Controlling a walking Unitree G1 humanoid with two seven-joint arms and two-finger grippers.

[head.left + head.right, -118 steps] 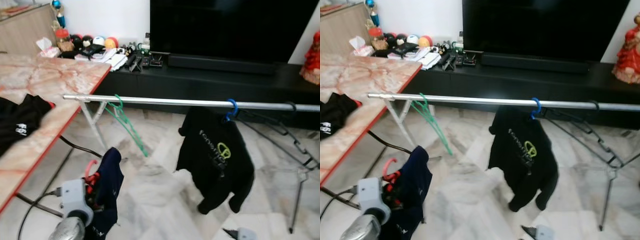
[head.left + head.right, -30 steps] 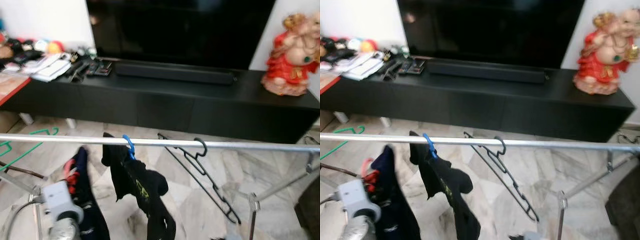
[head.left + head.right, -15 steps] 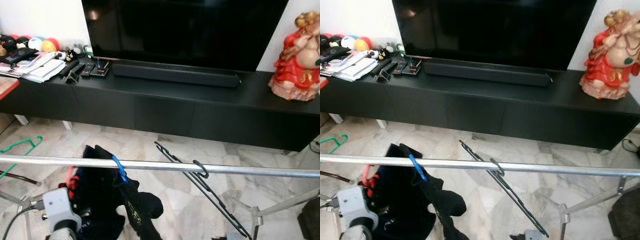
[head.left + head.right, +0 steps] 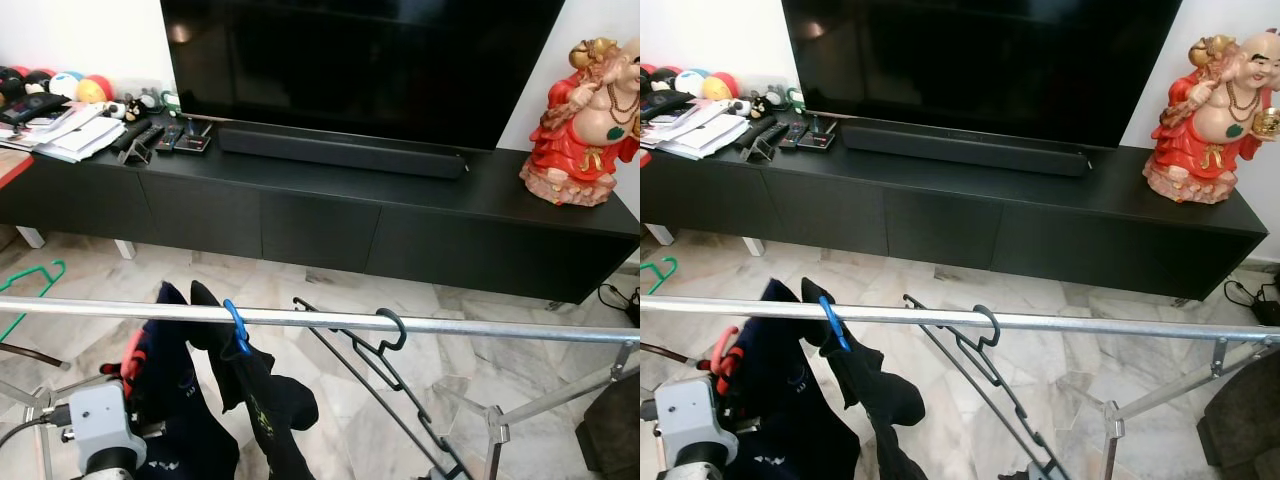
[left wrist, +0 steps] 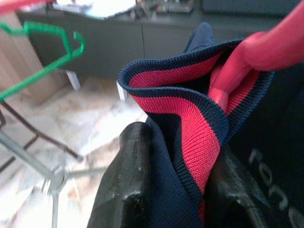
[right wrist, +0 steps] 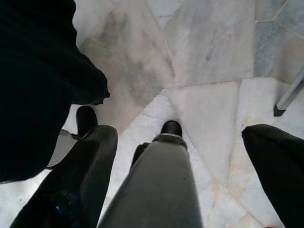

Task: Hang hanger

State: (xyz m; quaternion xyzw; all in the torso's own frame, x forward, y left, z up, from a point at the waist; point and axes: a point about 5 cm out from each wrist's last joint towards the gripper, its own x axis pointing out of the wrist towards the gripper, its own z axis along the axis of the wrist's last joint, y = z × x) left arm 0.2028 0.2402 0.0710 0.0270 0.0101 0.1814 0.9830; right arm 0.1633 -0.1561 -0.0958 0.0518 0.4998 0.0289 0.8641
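My left claw point(image 5: 178, 190) grips the navy shirt point(image 4: 170, 410) on its red hanger point(image 5: 256, 52) (near the rail point(image 4: 420, 323)); my right claw point(image 6: 185, 190) hangs open.

Even, bright indoor light; both eye views sharp. A soft glare spot on the television screen point(image 4: 183, 33). Left wrist view: background washed out and blurred, near fabric sharp. Right wrist view: dim foreground, pale floor.
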